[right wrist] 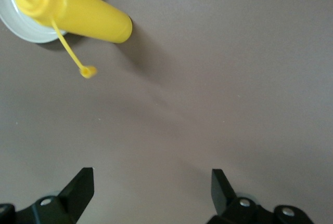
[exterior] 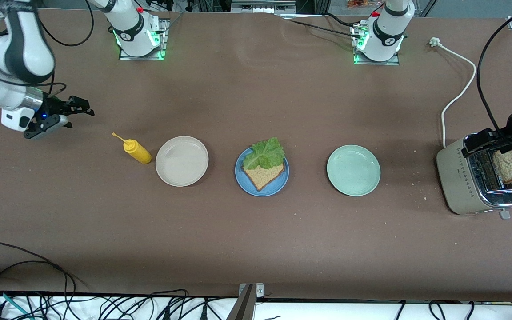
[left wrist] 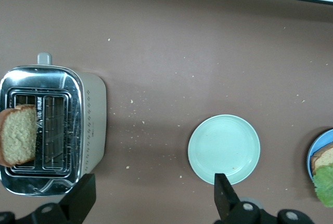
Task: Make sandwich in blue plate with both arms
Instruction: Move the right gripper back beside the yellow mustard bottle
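Note:
The blue plate (exterior: 245, 183) sits mid-table with one brown bread slice (exterior: 265, 175) on it and a ruffled green lettuce leaf (exterior: 265, 152) laid over the slice's upper part. A second bread slice (exterior: 508, 165) stands in a slot of the toaster (exterior: 465, 182) at the left arm's end. My left gripper (exterior: 487, 141) hangs open above the toaster's edge, holding nothing. In the left wrist view the left gripper (left wrist: 154, 195) shows bare table between its fingers, with the toaster (left wrist: 93, 120) and its slice (left wrist: 18, 135) to one side. My right gripper (exterior: 80, 119) waits open over the right arm's end.
A pale green plate (exterior: 353, 170) lies between the blue plate and the toaster. A beige plate (exterior: 182, 161) and a yellow squeeze bottle (exterior: 137, 151) lie toward the right arm's end. The toaster's white cord (exterior: 460, 93) runs up the table. Crumbs dot the table near the toaster.

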Controlling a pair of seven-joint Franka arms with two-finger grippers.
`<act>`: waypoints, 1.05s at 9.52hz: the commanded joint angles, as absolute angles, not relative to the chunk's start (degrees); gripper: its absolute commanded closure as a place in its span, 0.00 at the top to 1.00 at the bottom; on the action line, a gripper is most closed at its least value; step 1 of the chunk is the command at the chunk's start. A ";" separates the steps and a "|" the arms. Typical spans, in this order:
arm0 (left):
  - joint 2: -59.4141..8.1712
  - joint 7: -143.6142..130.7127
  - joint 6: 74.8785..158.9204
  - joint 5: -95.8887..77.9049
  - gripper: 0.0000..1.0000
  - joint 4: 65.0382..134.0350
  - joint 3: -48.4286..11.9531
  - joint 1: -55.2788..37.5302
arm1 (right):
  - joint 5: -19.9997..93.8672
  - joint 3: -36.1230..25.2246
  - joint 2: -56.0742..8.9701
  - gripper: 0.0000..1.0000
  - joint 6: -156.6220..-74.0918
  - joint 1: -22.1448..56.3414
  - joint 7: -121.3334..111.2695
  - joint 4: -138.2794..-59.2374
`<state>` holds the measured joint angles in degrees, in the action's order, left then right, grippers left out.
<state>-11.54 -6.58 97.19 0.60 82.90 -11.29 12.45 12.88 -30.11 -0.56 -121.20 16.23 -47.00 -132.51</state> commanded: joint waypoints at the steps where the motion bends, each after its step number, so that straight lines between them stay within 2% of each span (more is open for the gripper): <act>1: -12.47 -1.95 96.50 2.29 1.00 82.71 -11.78 14.93 | 29.21 -29.18 -10.95 1.00 -119.81 7.32 -79.07 -128.25; 4: -13.45 -0.79 96.94 2.37 1.00 82.62 -11.69 17.65 | 46.72 -28.13 -20.98 1.00 -107.17 -0.07 -106.72 -123.32; 6: -13.54 2.27 97.64 2.37 1.00 82.44 -11.69 20.81 | 53.93 -28.12 -25.28 1.00 -100.15 -0.97 -118.42 -122.18; 8: -14.15 3.07 97.91 2.28 1.00 82.44 -11.52 23.80 | 60.61 -28.04 -33.44 1.00 -91.63 -1.41 -130.20 -117.01; 10: -15.64 7.19 98.00 2.11 1.00 82.18 -11.34 25.31 | 64.50 -27.08 -36.12 1.00 -88.95 -1.67 -135.76 -115.84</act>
<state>-13.88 3.45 97.62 0.73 83.03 -11.09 24.06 61.11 -28.54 -31.61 -92.58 -0.29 -129.59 -119.54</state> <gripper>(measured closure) 0.000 0.000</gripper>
